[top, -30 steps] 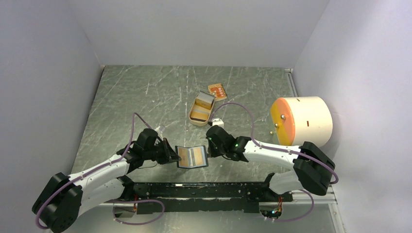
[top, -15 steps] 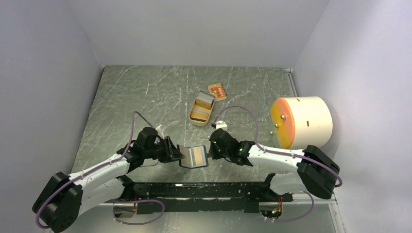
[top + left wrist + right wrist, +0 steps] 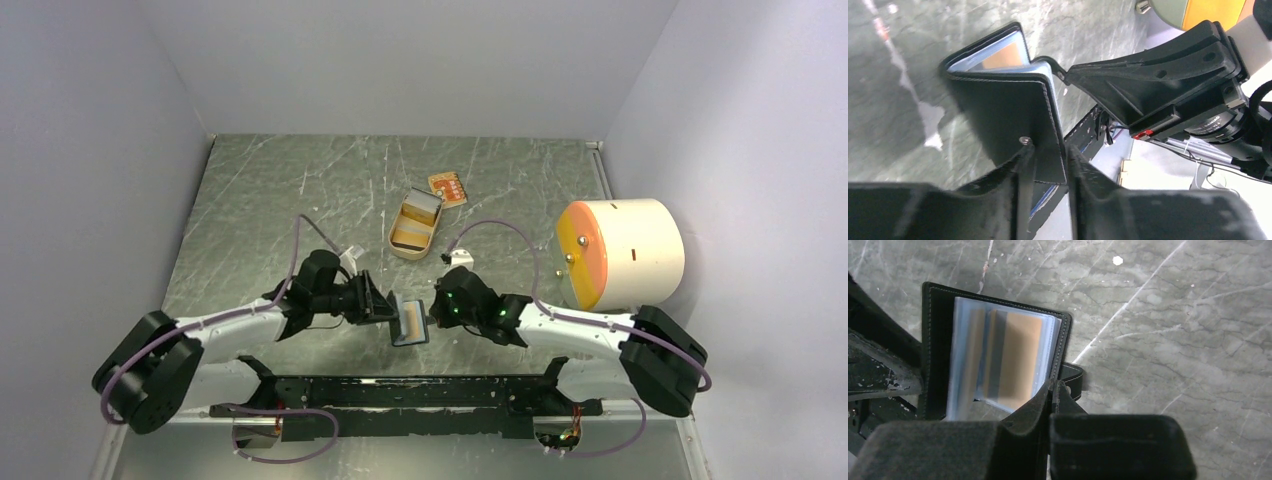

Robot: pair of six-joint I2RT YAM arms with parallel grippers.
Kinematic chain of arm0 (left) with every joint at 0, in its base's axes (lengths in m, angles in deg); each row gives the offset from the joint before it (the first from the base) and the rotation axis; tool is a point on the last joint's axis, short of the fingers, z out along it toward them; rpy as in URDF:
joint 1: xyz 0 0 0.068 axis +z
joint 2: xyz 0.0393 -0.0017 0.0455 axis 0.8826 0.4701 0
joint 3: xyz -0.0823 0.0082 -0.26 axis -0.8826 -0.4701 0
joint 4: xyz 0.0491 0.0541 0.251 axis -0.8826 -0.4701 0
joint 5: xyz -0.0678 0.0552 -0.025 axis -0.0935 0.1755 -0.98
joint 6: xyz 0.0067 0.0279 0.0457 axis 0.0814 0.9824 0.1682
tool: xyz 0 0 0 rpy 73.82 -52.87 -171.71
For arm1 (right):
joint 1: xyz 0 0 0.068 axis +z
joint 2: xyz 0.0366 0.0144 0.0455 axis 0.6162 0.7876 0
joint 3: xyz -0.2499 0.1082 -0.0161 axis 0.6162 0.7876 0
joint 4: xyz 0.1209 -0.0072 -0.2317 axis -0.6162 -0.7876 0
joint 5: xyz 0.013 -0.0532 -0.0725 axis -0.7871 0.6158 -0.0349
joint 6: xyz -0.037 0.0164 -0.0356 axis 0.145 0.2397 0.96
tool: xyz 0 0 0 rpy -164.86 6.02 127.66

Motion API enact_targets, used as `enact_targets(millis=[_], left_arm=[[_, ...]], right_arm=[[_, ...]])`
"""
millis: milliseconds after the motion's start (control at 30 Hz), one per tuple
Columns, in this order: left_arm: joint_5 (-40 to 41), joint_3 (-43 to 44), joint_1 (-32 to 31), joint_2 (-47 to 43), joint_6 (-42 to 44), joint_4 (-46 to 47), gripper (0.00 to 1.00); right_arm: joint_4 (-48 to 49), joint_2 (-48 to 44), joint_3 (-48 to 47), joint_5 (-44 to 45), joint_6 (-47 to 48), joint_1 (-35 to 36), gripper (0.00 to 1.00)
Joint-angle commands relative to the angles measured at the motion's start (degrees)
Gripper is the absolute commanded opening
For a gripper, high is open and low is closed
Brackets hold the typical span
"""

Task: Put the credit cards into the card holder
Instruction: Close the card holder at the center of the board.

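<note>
HOLDER: card holder (image 3: 411,322), half folded, is held between the grippers, orange card (image 3: 1018,360) inside | RIGHT: right gripper (image 3: 1054,390) is clamped on one cover edge | LEFT: left gripper (image 3: 1048,152) stands slightly parted astride the other cover | HANDLING: judged light, floppy; cover edges to be pinched, not sleeves.

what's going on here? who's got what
Both arms meet at the holder. The right claw is shut on its edge by the snap tab, keeping it half folded. The left claw straddles the other cover with its jaws part open and does not seem to grip it. A tan card sits in an inner sleeve. A tin lies farther back, and neither claw is near it.
</note>
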Motion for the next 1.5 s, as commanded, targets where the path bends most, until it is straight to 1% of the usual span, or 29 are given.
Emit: enact_targets(millis=[0,133,233,400,433,533,667,1033,1233,1467], left_arm=[[-2.28,4.38,-1.97,5.22,0.39,6.23,0.4],[-2.23,7.33,-2.16,9.4,2.2,4.41,0.36],[0.37,8.28,-2.15,9.33,3.37,1.48,0.33],[5.79,11.01,-2.16,8.66,6.11,-7.18,0.29],[6.6,11.38,-2.2,8.74,6.44,-8.19,0.29],[8.15,11.91,-2.19,9.58,7.2,-9.52,0.22],[9.6,13.02,-2.23,11.83,9.0,-11.93,0.2],[5.7,14.2,-2.29,19.82,10.0,-7.83,0.21],[4.44,13.98,-2.53,21.22,9.72,-5.67,0.21],[3.75,13.35,-2.82,22.19,9.28,-4.28,0.21]], right_arm=[[2.33,-2.98,3.04,1.45,-0.9,-1.18,0.0],[3.31,-4.59,4.42,1.15,-0.92,-1.71,0.0],[3.76,-5.07,4.42,-0.24,-1.12,-1.93,0.0],[4.98,-4.98,4.7,-2.6,-1.44,-1.89,0.0],[5.19,-5.14,4.69,-2.83,-1.3,-1.93,0.0],[5.61,-5.62,4.8,-2.84,-1.58,-1.93,0.0],[5.46,-4.81,4.37,-3.94,-1.76,-1.93,0.0],[4.74,-6.05,2.64,-5.05,-2.1,-1.89,0.0],[6.59,-4.3,2.86,-6.43,-2.61,-2.0,0.0],[8.02,0.01,2.06,-8.15,-2.83,-1.92,0.0]])
